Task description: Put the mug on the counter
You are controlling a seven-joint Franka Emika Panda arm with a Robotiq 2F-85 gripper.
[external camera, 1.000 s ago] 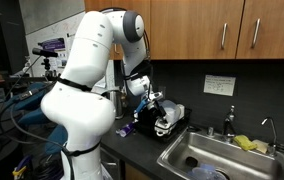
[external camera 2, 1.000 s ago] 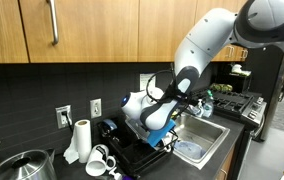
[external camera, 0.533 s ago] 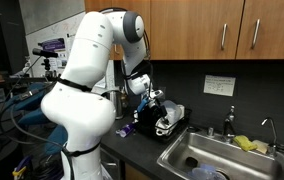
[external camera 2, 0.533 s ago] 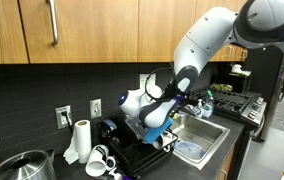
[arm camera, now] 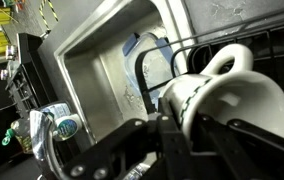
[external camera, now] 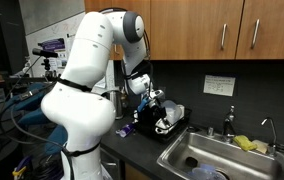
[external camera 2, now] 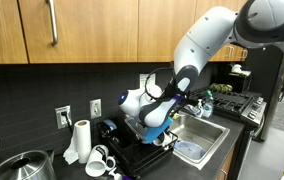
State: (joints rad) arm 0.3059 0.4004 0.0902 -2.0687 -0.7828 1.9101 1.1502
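Observation:
The white mug [arm camera: 237, 90] lies on its side in the black dish rack [arm camera: 277, 45], handle up and its open mouth facing the wrist camera. My gripper [arm camera: 187, 112] is shut on the mug's rim. One finger presses the outside of the wall and the other sits inside the mouth. In both exterior views the gripper [external camera: 162, 112] [external camera 2: 160, 135] reaches down into the rack and hides most of the mug. The black counter [external camera: 142, 150] runs beside the steel sink [external camera: 222, 155].
A clear plastic container or lid [arm camera: 147, 65] lies in the sink next to the rack. Two other white mugs [external camera 2: 99, 158], a paper towel roll [external camera 2: 78, 140] and a pot [external camera 2: 22, 165] stand beside the rack. A faucet [external camera: 229, 122] and a yellow cloth [external camera: 244, 142] sit behind the sink. Wooden cabinets hang overhead.
The fingers have come together on the mug's wall. The arm has hardly moved and the mug stays in the rack.

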